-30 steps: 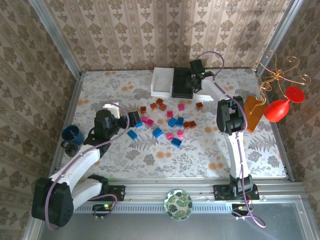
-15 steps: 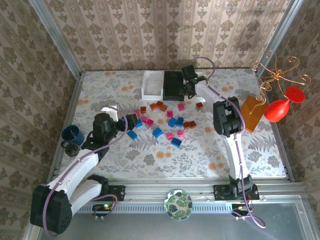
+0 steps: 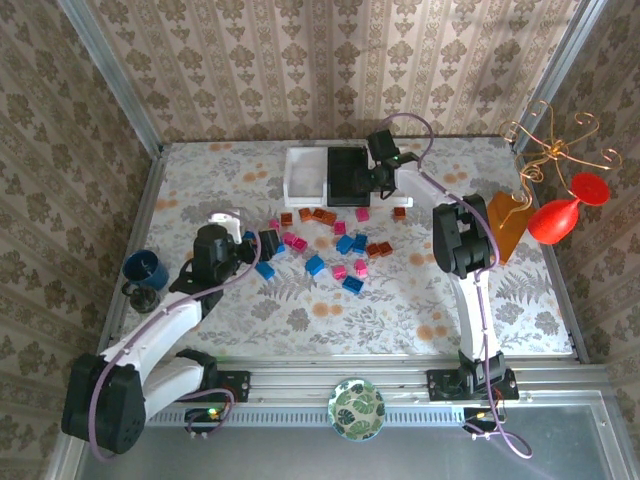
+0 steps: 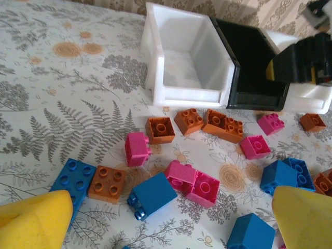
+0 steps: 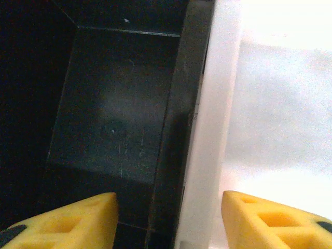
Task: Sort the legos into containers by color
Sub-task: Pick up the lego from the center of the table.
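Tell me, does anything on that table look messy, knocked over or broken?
Nothing looks broken. The legos lie scattered, colors mixed, on the table in front of the white tray and black tray, both apparently empty. A blue lego and a pink lego are tipped on their sides.

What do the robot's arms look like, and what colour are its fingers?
The left arm and right arm are long white tubes with chunky black joints. A thin purple cable loops along each one. The fingers are bright yellow wedges.
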